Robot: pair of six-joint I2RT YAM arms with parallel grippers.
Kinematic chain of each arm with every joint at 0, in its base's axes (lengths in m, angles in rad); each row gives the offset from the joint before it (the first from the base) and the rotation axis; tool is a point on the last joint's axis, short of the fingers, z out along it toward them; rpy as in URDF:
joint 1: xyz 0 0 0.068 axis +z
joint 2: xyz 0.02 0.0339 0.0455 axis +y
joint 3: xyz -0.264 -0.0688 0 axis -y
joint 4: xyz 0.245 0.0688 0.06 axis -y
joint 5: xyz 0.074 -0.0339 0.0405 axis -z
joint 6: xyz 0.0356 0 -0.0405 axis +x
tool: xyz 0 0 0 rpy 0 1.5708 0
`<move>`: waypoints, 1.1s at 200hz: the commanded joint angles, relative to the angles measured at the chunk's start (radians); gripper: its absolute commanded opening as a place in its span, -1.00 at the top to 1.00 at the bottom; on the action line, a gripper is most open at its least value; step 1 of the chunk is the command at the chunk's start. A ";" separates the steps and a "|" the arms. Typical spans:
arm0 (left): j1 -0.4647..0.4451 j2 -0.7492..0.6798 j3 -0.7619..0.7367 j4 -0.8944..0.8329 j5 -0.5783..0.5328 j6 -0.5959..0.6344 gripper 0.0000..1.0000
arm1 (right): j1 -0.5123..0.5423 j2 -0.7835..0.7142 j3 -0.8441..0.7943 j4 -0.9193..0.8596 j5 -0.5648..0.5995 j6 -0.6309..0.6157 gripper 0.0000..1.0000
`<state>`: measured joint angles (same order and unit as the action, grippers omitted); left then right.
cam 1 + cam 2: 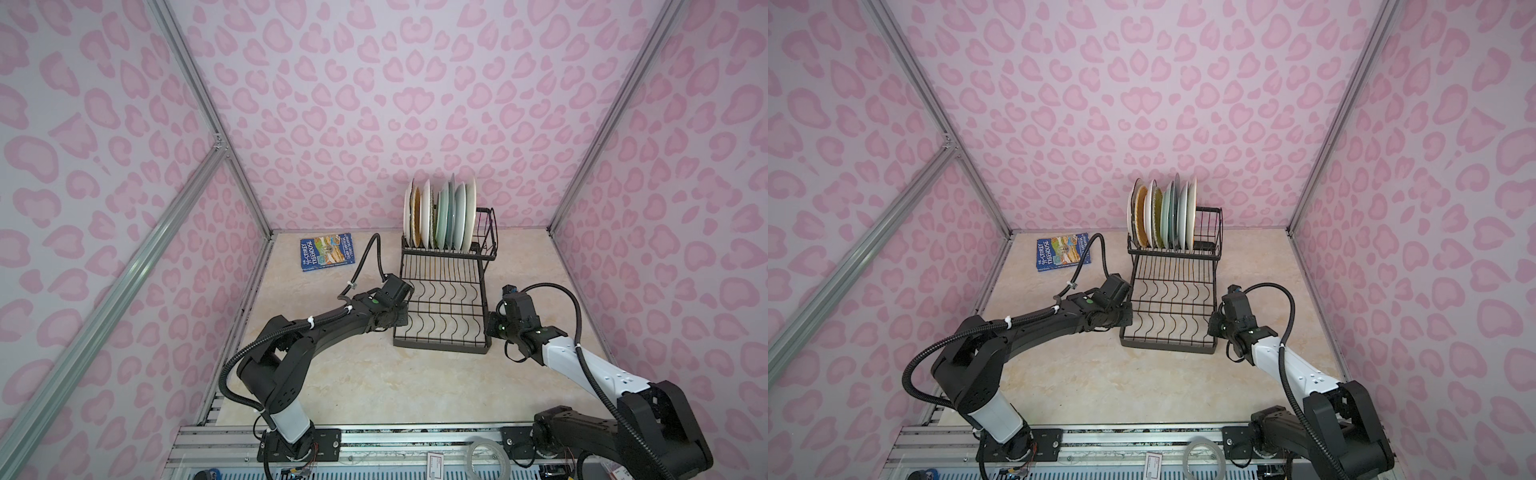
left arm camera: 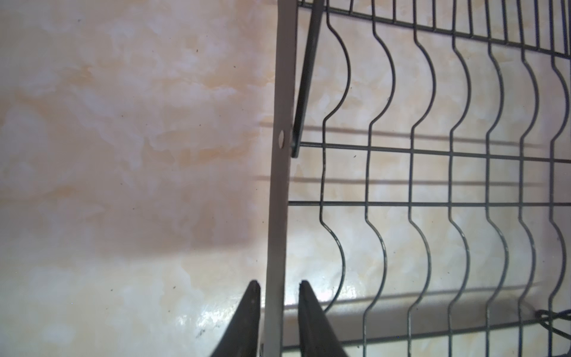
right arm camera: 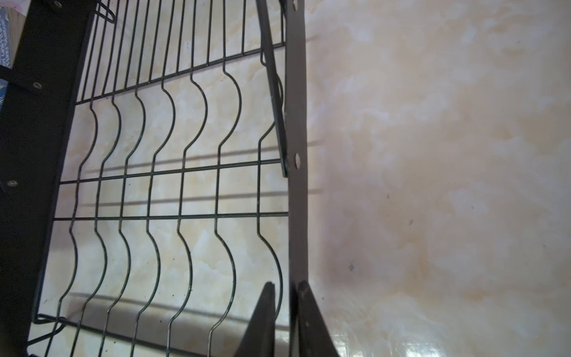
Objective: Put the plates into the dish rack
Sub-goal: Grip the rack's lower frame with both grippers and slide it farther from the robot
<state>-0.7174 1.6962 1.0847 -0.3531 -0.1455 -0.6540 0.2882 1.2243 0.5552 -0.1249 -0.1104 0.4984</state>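
- Plates [image 1: 440,216]: all the ones I can see stand on edge in the raised basket [image 1: 484,232] at the far end of the rack [image 1: 440,348]. They are beyond both tools and higher than them.
- None lies on the tabletop [image 1: 353,382], so the loading looks finished to me.
- The row of plates runs across, from the left tool's side towards the right tool's side. The rack's long axis runs straight away from the tools.
- Left tool [image 2: 277,282]: it sits at the near end of the tray, with its fingers set narrow on either side of the side rail [image 2: 278,185]. A sliver of light shows on the inner side, so it is not pinching yet.
- Right tool [image 3: 286,282]: it is placed the same way on the opposite rail [image 3: 298,216], but I cannot tell whether it has a firm pinch.
- Each rail runs lengthwise through its tool, and the two arms are equally near, one on each flank.
- I would guess the next move is a two-armed shift of the rack. The plates' weight sits high at the far end, so uneven pulling could tip or rattle them.
- A book [image 1: 327,252] lies beyond the left tool, apart from the rack.
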 commanded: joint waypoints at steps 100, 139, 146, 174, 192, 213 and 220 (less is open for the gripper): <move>-0.032 -0.135 -0.169 0.035 -0.110 -0.143 0.94 | 0.087 0.035 0.020 0.037 -0.029 -0.014 1.00; -0.043 -0.250 -0.260 0.028 -0.146 -0.181 0.94 | 0.163 0.040 0.025 0.056 -0.014 0.030 1.00; -0.043 -0.269 -0.275 0.027 -0.150 -0.185 0.94 | 0.182 0.036 0.022 0.060 -0.006 0.043 1.00; -0.042 -0.327 -0.326 0.012 -0.172 -0.195 0.94 | 0.233 0.013 0.001 0.100 0.018 0.103 1.00; -0.043 -0.363 -0.354 0.009 -0.192 -0.201 0.94 | 0.255 -0.005 -0.005 0.104 0.039 0.128 1.00; -0.043 -0.385 -0.355 -0.002 -0.197 -0.194 0.86 | 0.261 -0.023 -0.018 0.118 0.053 0.146 0.95; -0.042 -0.390 -0.352 -0.007 -0.200 -0.190 0.77 | 0.261 -0.027 -0.018 0.115 0.057 0.146 0.89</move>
<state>-0.7612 1.3403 0.7300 -0.3878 -0.2924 -0.7952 0.5468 1.2148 0.5438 -0.0959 -0.0593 0.6167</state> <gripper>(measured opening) 0.067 0.049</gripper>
